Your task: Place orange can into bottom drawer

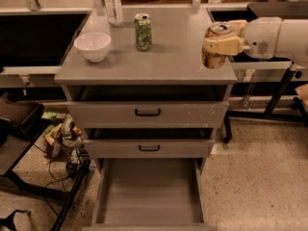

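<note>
Orange can pinched in gripper; bottom drawer open well below-left; a slack pinch might drop it short.

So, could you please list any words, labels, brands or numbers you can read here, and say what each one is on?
No text here can be read.
Orange can, gripped by the hand at the right front of the cabinet top: pale mottled marks, too blurred to read.
Green can: pattern only, nothing readable.
Bottle: label too blurred to read.
Bowl: no markings visible.
</note>
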`<state>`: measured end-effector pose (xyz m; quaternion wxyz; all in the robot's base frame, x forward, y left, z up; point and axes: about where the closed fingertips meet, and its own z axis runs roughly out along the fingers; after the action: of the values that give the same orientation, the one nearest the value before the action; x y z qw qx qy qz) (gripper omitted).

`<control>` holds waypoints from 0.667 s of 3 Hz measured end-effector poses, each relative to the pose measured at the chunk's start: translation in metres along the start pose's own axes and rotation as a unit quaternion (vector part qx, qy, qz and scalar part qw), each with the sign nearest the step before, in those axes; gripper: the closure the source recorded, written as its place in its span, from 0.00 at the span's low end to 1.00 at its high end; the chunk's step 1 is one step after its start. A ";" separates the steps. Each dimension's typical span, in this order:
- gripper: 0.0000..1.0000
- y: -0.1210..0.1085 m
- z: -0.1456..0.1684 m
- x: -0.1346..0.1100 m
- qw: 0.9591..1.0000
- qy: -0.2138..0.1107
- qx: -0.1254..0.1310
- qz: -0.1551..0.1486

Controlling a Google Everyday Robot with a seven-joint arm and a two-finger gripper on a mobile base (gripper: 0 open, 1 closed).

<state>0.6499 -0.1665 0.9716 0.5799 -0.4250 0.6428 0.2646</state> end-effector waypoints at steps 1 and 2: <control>1.00 0.059 -0.032 -0.008 1.000 -0.009 -0.002 0.001; 1.00 0.103 -0.049 0.023 1.000 -0.016 0.013 0.002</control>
<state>0.5369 -0.1617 0.9427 0.5948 -0.4119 0.6376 0.2646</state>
